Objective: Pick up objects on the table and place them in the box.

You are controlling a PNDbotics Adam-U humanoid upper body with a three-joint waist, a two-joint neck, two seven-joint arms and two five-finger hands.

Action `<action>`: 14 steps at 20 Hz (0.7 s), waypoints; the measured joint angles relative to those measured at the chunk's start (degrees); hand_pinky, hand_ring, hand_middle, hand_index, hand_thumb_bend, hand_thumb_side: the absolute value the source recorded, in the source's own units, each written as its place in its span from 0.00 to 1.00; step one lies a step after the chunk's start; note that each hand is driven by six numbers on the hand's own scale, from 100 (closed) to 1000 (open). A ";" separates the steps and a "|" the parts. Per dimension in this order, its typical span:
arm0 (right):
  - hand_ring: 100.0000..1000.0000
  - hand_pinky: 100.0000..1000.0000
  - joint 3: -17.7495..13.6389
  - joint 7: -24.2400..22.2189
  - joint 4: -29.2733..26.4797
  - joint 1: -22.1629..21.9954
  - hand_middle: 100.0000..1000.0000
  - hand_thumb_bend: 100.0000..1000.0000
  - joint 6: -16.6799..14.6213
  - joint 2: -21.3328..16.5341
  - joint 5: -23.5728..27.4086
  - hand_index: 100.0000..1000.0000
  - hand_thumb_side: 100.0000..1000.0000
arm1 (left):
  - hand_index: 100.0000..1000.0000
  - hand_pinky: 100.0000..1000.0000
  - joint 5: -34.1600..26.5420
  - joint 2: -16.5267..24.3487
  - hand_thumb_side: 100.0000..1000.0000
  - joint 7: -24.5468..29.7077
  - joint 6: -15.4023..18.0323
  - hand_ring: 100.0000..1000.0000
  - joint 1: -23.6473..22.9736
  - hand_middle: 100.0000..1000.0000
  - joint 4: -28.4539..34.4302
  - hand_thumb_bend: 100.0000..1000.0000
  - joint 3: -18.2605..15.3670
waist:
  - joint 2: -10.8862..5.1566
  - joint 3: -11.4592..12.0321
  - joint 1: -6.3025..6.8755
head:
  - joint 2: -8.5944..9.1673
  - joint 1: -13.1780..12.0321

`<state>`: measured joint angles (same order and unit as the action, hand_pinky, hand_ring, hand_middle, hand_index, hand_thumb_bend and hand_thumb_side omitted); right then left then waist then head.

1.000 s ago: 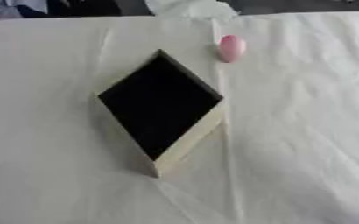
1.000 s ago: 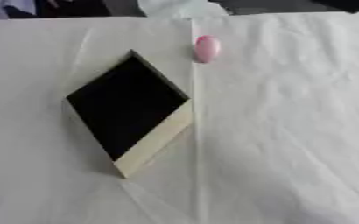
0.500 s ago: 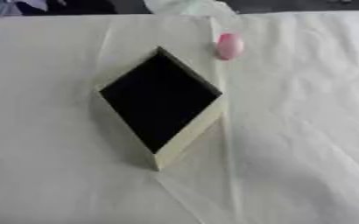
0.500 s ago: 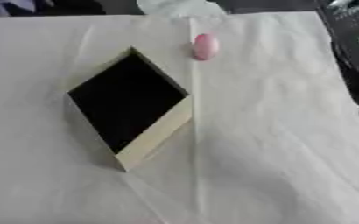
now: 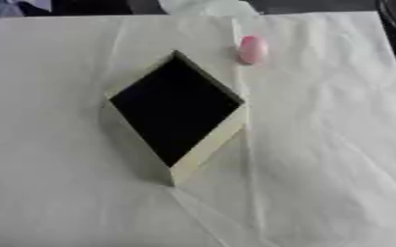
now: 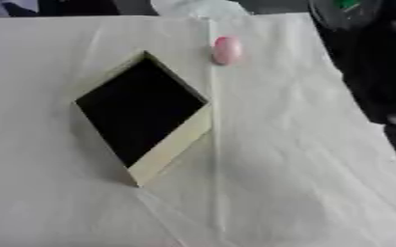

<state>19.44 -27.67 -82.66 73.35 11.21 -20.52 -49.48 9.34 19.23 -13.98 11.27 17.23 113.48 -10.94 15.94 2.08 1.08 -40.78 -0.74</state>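
Note:
An open box with cream walls and a black inside stands on the white cloth, turned so that one corner points at me. I can make out nothing inside it. A small pink oval object lies on the cloth a little beyond and to the right of the box's far corner, apart from it. My right arm shows at the right edge of both views.
The white cloth covers the table and is creased lengthwise. A pale crumpled thing lies at the far edge. My dark right arm, with a green spot on it, reaches in over the cloth's right side.
My right arm has come further into view at the right. The box and the pink object have not moved on the cloth.

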 measured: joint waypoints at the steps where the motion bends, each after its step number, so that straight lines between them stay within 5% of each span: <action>1: 0.97 0.94 -0.35 -0.84 1.35 0.19 0.88 0.00 -0.40 1.15 -0.85 0.91 1.00 | 0.76 0.67 -0.06 0.00 0.70 0.06 0.02 0.73 0.03 0.76 0.00 0.00 0.14 | 0.00 0.11 -0.03 | 0.00 0.14; 14: 1.00 0.97 -2.42 -12.26 20.05 4.01 0.91 0.00 -11.02 11.55 -10.56 0.96 1.00 | 0.76 0.67 -0.37 0.00 0.70 0.72 0.04 0.73 0.41 0.76 0.00 0.00 0.53 | 0.00 0.69 -0.12 | 0.08 2.01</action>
<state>17.02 -39.93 -62.61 77.36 0.19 -8.97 -60.04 8.97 19.23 -13.26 11.31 17.64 113.48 -10.41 15.94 2.77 0.96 -40.71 1.27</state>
